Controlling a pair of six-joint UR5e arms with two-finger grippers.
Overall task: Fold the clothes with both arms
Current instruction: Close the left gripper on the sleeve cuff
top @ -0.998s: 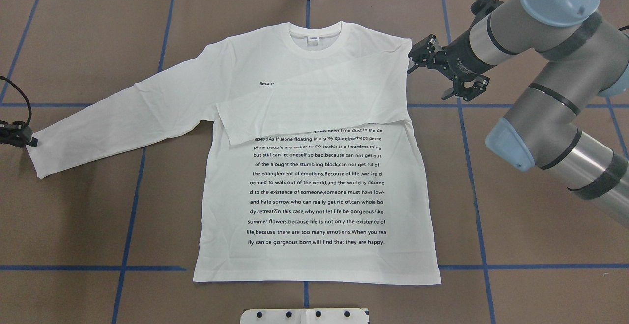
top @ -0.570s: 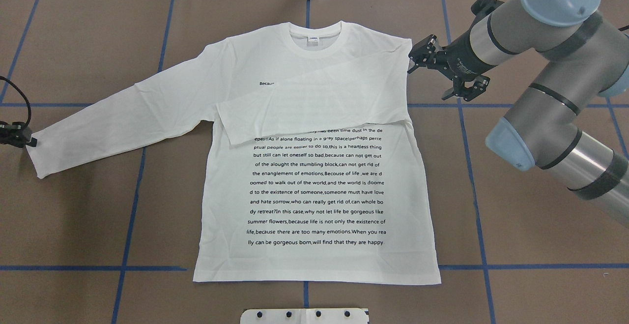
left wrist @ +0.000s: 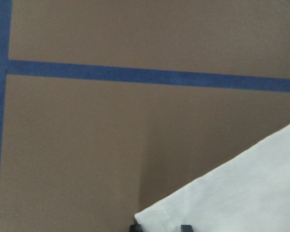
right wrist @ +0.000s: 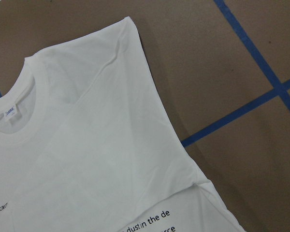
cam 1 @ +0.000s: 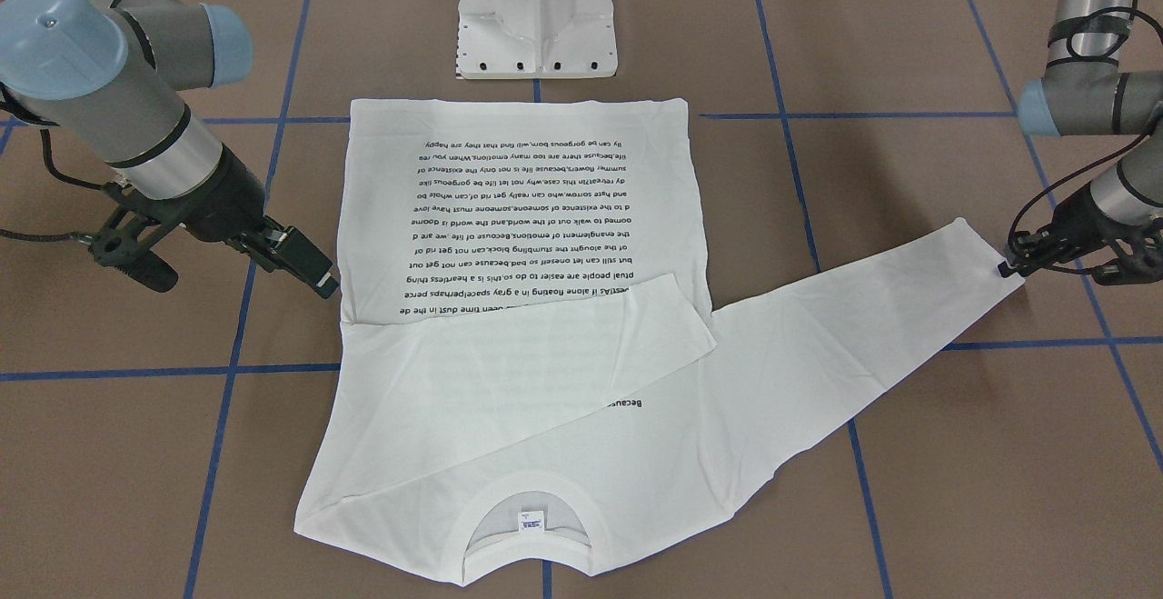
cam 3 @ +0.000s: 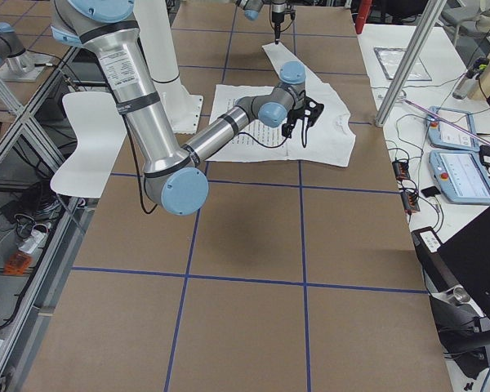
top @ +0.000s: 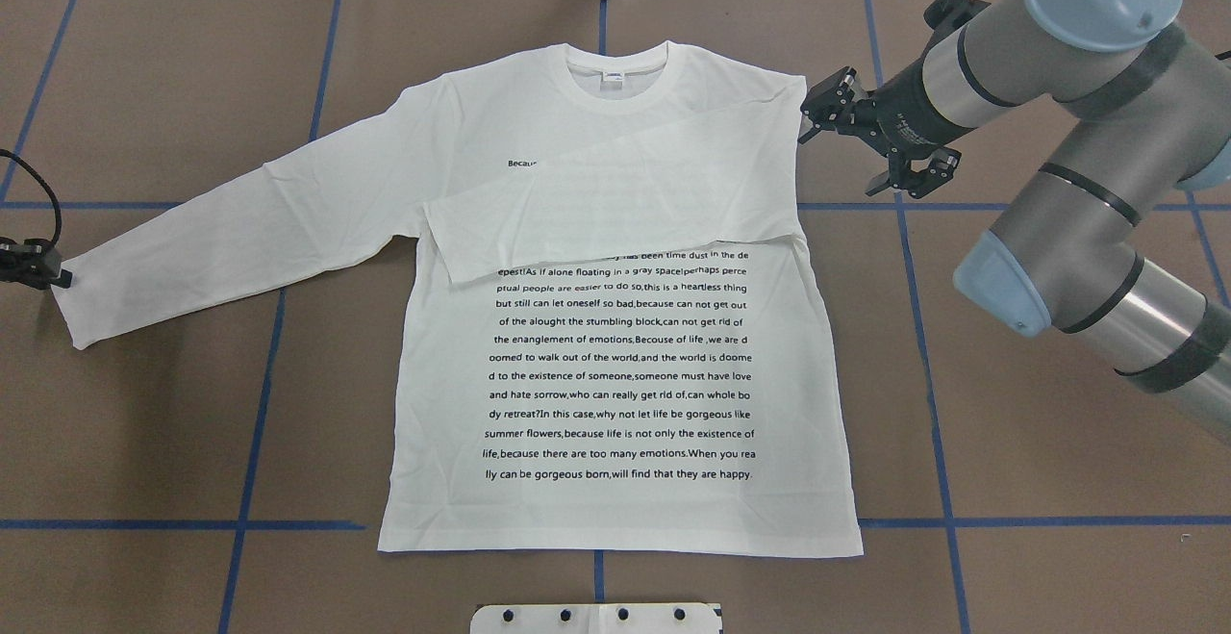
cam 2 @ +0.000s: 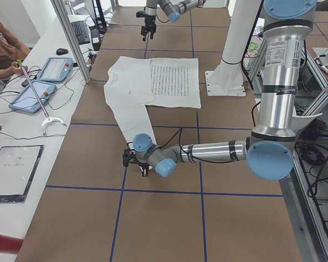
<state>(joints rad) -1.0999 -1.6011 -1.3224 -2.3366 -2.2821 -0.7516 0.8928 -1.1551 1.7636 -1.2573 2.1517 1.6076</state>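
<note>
Against the frames of a second ago, the white T-shirt (top: 615,365) has not moved, and both hands sit where they were. Only the right arm's (top: 1058,182) upper joints have shifted very slightly. The shirt lies flat on the brown table (top: 144,422), printed face up, with its collar (top: 620,86) and neck label (top: 612,76) at the far side from the robot and its hem near the white pedestal base (cam 1: 536,17). The sleeve on the robot's right (top: 615,201) is folded across the chest and covers the top lines of black text. The other sleeve (top: 240,220) stretches out flat toward the robot's left. The right hand (top: 836,164) is just beside the shirt's right shoulder edge, clear of the cloth, fingers spread wide and holding nothing. The left hand (top: 60,278) is at the corner of the outstretched sleeve's cuff (top: 72,312). Its wrist view shows two dark fingertips (left wrist: 185,227) at the edge of the cuff, but whether they pinch the cloth cannot be told.
</note>
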